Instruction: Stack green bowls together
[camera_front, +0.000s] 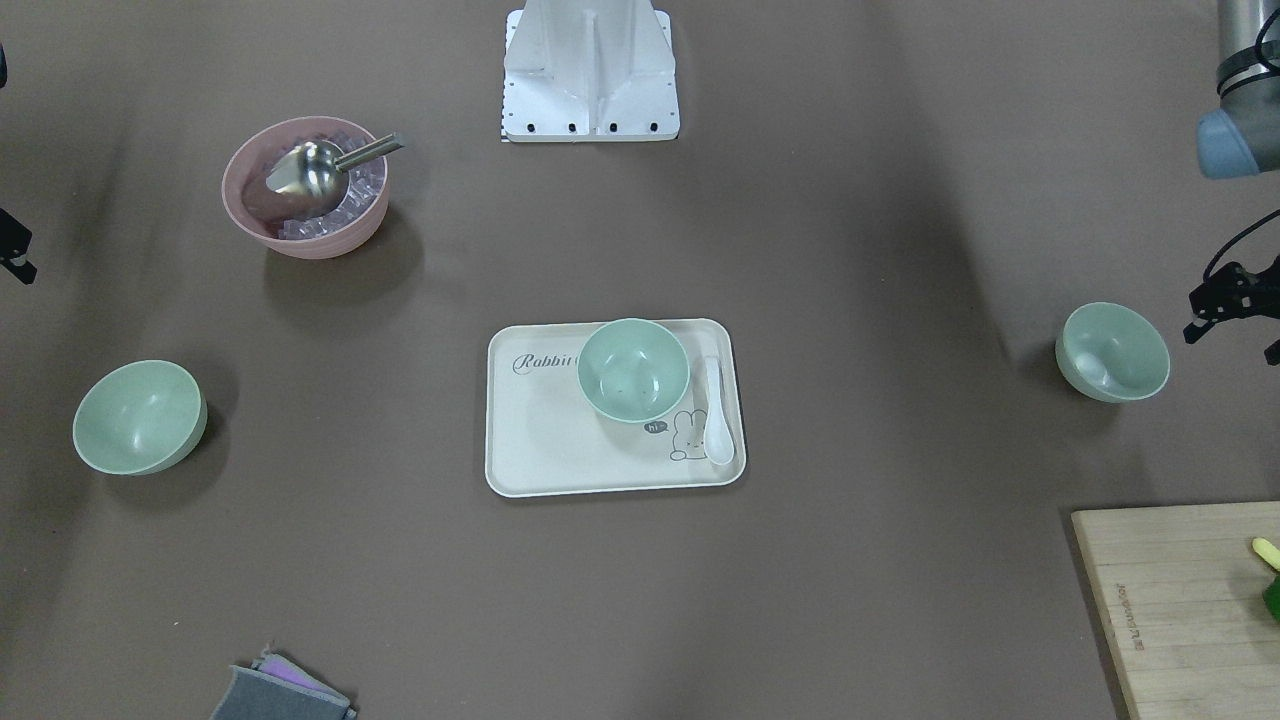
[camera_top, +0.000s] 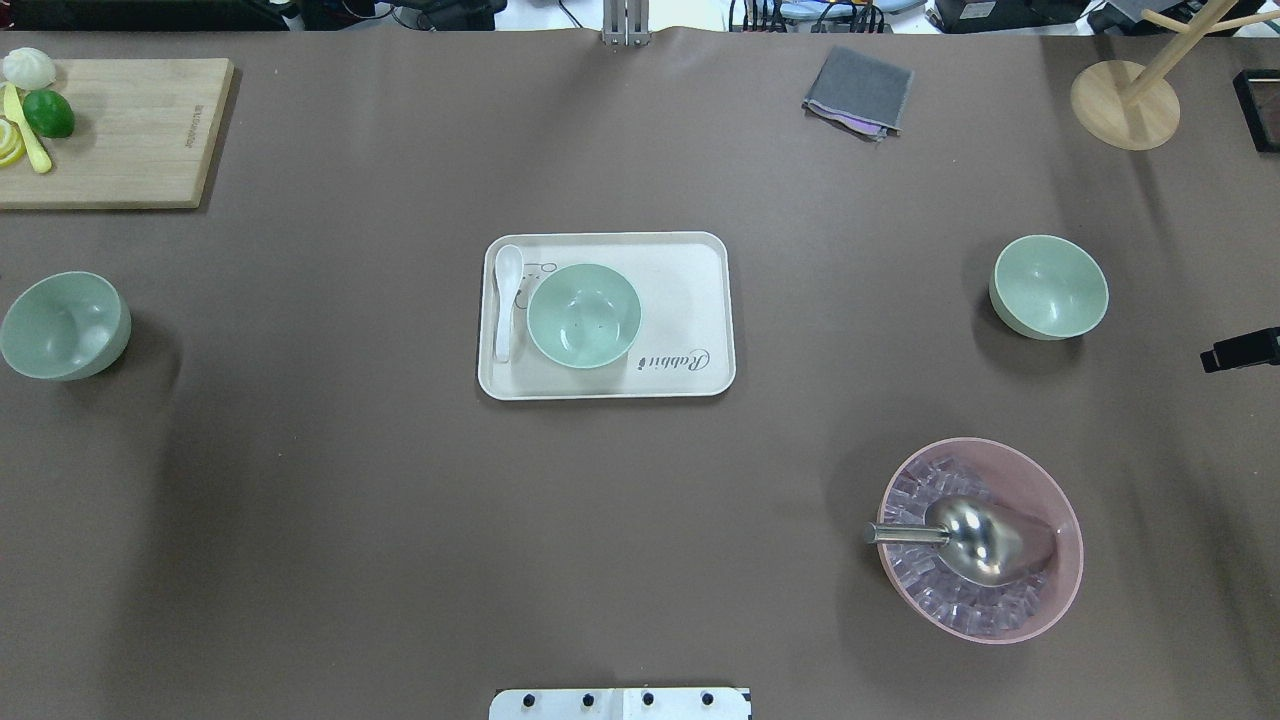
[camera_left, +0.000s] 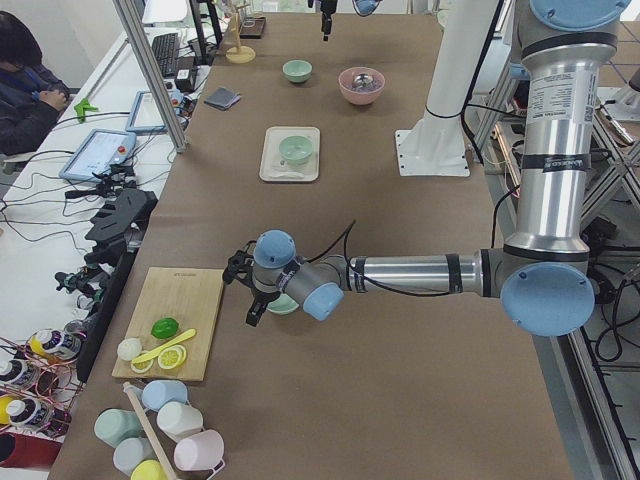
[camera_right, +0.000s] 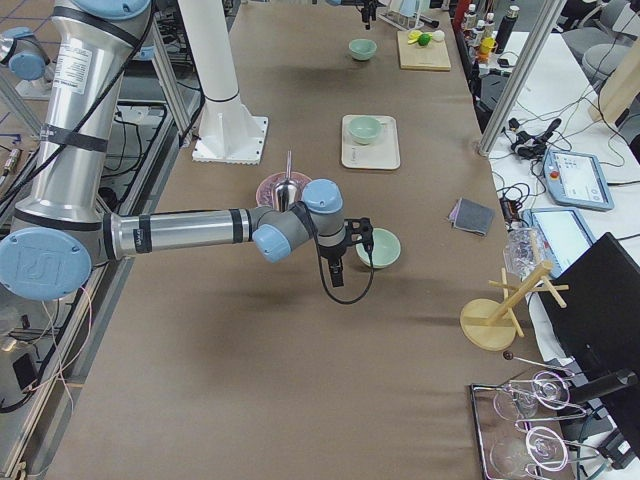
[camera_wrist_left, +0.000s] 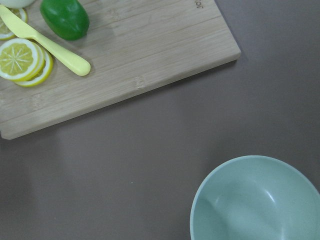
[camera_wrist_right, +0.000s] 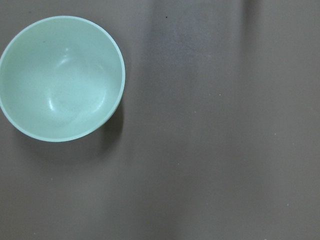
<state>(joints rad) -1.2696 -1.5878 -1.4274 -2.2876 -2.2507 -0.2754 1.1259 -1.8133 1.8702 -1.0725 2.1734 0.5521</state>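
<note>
Three pale green bowls stand apart on the brown table. One green bowl (camera_top: 584, 315) sits on the cream tray (camera_top: 690, 290) at the centre. A second green bowl (camera_top: 65, 325) is at the robot's far left, and shows in the left wrist view (camera_wrist_left: 255, 200). My left gripper (camera_front: 1233, 340) hovers just outboard of it, with its two dark tips apart and nothing between them. The third green bowl (camera_top: 1048, 287) is at the far right, also in the right wrist view (camera_wrist_right: 61, 77). My right gripper (camera_top: 1240, 352) shows beside it, open and empty.
A pink bowl (camera_top: 1060, 600) of ice cubes with a metal scoop sits near the robot on its right. A white spoon (camera_top: 505, 300) lies on the tray. A cutting board (camera_top: 130, 130) with lime, lemon slices and a yellow knife, a grey cloth (camera_top: 858, 92) and a wooden stand (camera_top: 1125, 105) line the far edge.
</note>
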